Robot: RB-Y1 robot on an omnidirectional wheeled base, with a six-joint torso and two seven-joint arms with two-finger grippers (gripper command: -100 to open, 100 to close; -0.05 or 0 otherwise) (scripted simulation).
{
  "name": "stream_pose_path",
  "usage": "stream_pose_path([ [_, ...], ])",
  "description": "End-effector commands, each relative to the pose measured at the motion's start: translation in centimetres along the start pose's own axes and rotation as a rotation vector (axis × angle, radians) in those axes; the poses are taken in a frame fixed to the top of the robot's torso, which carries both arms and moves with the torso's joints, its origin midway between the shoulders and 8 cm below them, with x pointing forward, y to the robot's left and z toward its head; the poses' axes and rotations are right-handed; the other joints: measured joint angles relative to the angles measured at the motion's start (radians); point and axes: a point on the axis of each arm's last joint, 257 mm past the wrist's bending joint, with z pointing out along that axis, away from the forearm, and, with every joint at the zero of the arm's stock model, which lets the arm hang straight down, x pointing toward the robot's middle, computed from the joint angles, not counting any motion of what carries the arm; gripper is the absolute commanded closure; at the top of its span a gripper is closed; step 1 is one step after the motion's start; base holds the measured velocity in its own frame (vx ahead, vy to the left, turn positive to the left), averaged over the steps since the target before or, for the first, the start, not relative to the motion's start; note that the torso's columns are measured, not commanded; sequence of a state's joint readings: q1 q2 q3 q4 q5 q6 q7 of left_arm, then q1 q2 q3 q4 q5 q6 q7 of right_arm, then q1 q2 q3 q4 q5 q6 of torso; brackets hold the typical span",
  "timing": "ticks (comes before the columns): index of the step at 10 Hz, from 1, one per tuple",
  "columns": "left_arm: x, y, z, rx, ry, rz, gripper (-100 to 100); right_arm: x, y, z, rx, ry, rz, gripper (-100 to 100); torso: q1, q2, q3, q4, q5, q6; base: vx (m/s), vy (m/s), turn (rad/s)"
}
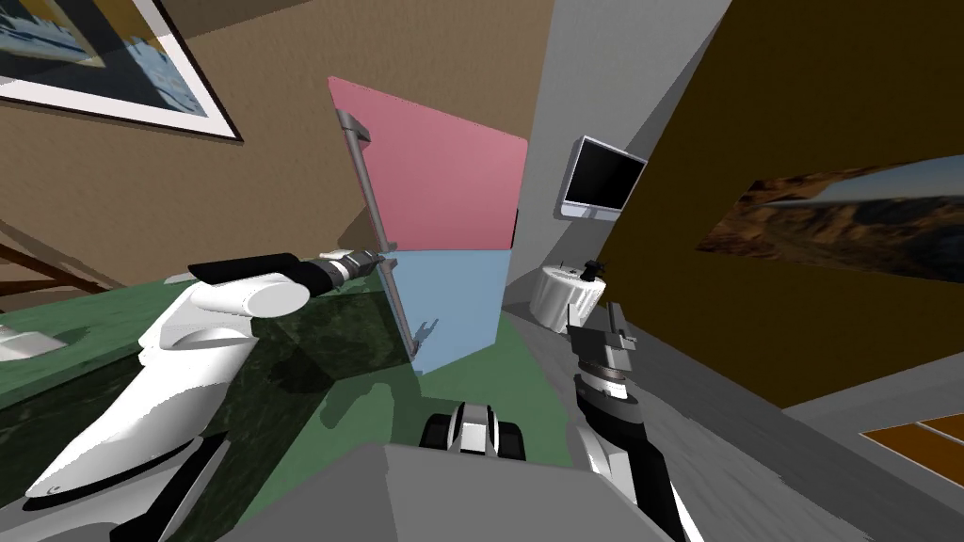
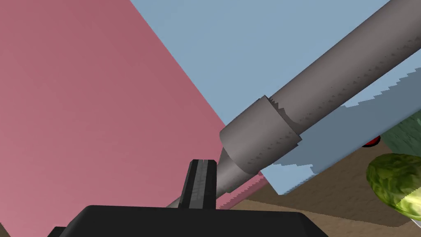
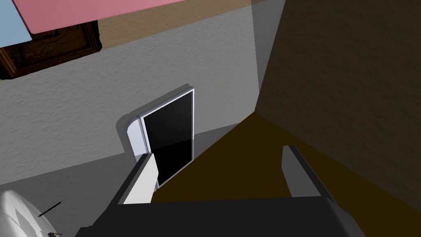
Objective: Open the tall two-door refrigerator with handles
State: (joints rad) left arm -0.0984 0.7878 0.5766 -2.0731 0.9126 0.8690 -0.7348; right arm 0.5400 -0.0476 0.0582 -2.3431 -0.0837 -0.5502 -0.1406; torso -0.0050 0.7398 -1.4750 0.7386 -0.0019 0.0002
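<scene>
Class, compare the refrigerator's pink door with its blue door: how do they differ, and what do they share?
The pink door is the upper one; the blue door sits directly below it. The pink door's handle looks longer than the blue door's handle. Both are plain flat panels with a grey bar handle along the same edge.

This is a home, seen at its kitchen end. A tall refrigerator stands at the far end of a dark green, marbled counter, and a lettuce shows just beside its blue door. A framed picture and a landscape painting hang on the brown walls. A flat screen is mounted above a white-clothed round table.
</scene>
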Motion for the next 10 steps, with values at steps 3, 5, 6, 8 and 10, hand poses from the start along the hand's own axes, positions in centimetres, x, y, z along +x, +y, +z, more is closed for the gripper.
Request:
stream_pose_path([
  [3, -2.8, 2.2, -0.3, -0.056, -0.066, -0.007, 100, 0.0, 0.0, 0.0, 0.0, 0.0, -0.001, 0, 0.012, -0.006, -0.004, -0.002, 0.004, 0.0, -0.076, -0.255, 0.084],
  [5, -4.3, 3.5, -0.6, -0.087, -0.103, -0.01, 100, 0.0, 0.0, 0.0, 0.0, 0.0, 0.0, 0, -0.002, -0.001, 0.0, 0.0, 0.0, 0.0, -0.148, -0.359, 0.159],
  [6, -3.7, 3.2, -0.5, -0.078, -0.09, -0.009, 100, 0.0, 0.0, 0.0, 0.0, 0.0, 0.0, 0, 0.003, 0.004, 0.002, 0.001, 0.001, 0.0, -0.103, -0.135, 0.031],
  [8, -4.3, 3.2, -0.6, -0.085, -0.098, 0.003, -100, 0.0, 0.0, 0.0, 0.001, 0.0, -0.001, 0, 0.021, -0.012, -0.007, -0.004, 0.007, 0.0, 0.112, 0.069, -0.027],
  [10, -4.8, 3.2, -0.7, -0.09, -0.103, 0.015, -100, 0.0, 0.0, 0.0, 0.001, 0.001, -0.001, 0, 0.017, -0.013, -0.008, -0.004, 0.006, 0.0, 0.161, 0.159, -0.022],
])
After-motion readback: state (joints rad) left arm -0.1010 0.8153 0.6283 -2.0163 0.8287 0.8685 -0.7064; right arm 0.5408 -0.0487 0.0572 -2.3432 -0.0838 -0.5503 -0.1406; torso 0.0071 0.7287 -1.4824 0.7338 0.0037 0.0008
